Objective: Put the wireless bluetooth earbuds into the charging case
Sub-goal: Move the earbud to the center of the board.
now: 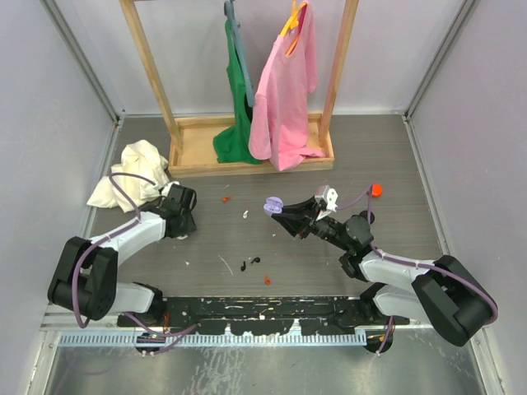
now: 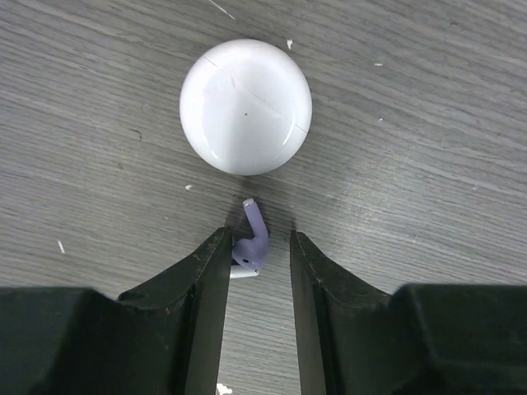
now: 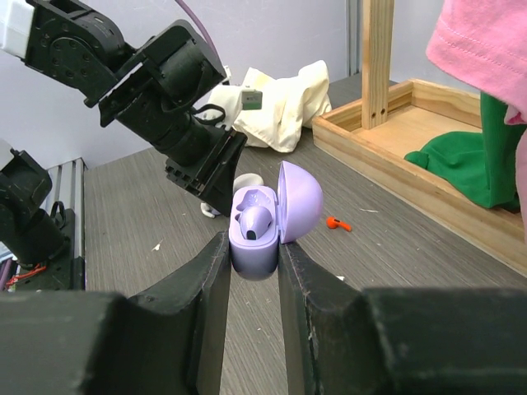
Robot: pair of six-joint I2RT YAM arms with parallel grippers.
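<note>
Fingers [image 2: 206, 280] of the left gripper [image 2: 260, 237] stand a little apart on either side of a loose lilac earbud [image 2: 251, 243] that lies on the grey table [image 2: 428, 164]. The left finger touches the earbud and the right finger shows a sliver of gap, so nothing is clamped. The earbud's stem points away from the gripper toward a glossy white rounded object [image 2: 245, 107], which sits just beyond it with a fine seam across its top. In the top view this gripper is low at the table's left, beside a crumpled cream cloth [image 1: 136, 173].

Toward the middle, small white, black and red scraps [image 1: 251, 263] dot the table. Behind them stands a wooden rack [image 1: 247, 156] with a green garment [image 1: 235, 123] and a pink T-shirt [image 1: 284, 90] hanging from it.

At right, the right gripper [image 3: 254, 247] is clenched on the lilac charging case [image 3: 255, 259], holding it off the table by its lower half. Its lid [image 3: 298, 202] is hinged open to the right, and one earbud [image 3: 255, 220] already sits inside. An orange piece [image 1: 376, 190] lies on the table further right.
</note>
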